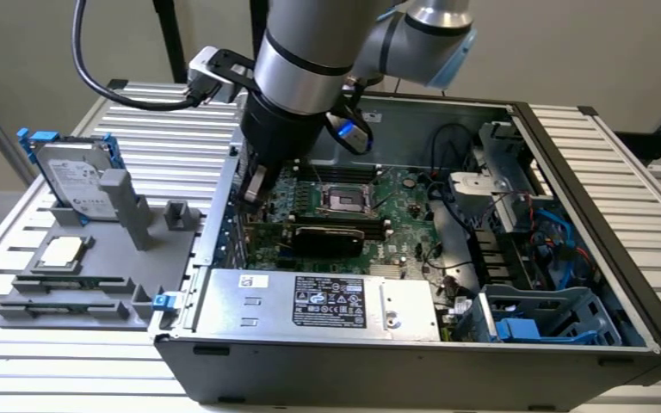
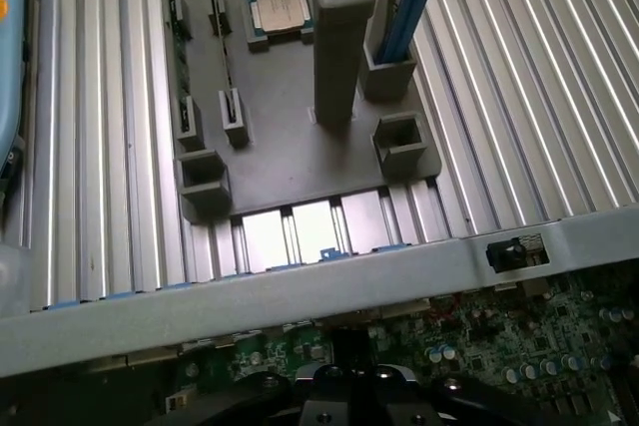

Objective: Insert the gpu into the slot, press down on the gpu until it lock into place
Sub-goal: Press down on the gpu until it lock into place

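**Black card seated on motherboard, gripper above its end**

Black gpu lies on the motherboard inside the case. The gripper is fully closed, holding nothing visible, just above the card's end toward the exterior view's left. Risk: pressing one end only could tilt the card, leaving it unlatched.

Arm reaches steeply down; gripper closed, pointing downward.

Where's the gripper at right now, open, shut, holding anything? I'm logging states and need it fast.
Gripper: shut, low inside the computer case over the motherboard; it holds nothing.
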